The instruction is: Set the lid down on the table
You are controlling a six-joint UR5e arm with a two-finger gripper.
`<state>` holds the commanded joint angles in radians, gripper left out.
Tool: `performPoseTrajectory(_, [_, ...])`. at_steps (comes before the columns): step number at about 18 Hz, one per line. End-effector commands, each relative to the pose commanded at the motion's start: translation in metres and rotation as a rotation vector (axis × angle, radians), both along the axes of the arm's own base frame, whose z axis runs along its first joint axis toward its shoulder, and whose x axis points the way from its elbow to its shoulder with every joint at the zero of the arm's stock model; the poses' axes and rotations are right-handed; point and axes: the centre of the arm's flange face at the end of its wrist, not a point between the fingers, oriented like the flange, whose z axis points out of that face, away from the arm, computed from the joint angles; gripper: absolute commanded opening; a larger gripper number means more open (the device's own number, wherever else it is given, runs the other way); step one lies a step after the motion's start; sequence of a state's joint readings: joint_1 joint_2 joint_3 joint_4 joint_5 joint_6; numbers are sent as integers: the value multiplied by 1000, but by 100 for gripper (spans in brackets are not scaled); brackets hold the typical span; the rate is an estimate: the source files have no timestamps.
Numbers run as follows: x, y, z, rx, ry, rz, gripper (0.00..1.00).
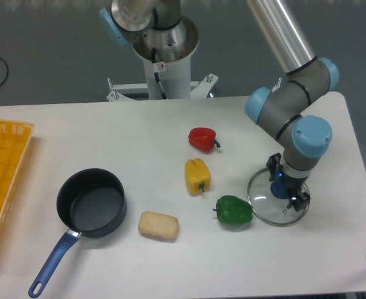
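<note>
The lid point(261, 194), clear glass with a metal rim, lies flat on the white table point(139, 131) at the right, just right of a green pepper. Its blue knob point(277, 186) shows under my gripper point(286, 183), which hangs straight down over it. The black fingers stand on either side of the knob with a small gap, so the gripper looks open. The arm's wrist hides the lid's far edge.
A green pepper point(234, 210) nearly touches the lid's left rim. A yellow pepper point(197, 175) and a red pepper point(202, 139) lie mid-table. A dark saucepan point(91, 202) with a blue handle, a bread piece point(158, 225) and a yellow tray point(2, 174) are to the left.
</note>
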<state>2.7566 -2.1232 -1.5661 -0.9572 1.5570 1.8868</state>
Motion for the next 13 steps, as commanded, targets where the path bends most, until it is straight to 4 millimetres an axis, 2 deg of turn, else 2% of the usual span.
performPoseTrajectory(5, [27,-9,38,10,33,-4,100])
performPoseTrajectory(11, [59,11,77,-1,39,-71,100])
performPoseTrajectory(13, [71,22,82,-36,36,-145,100])
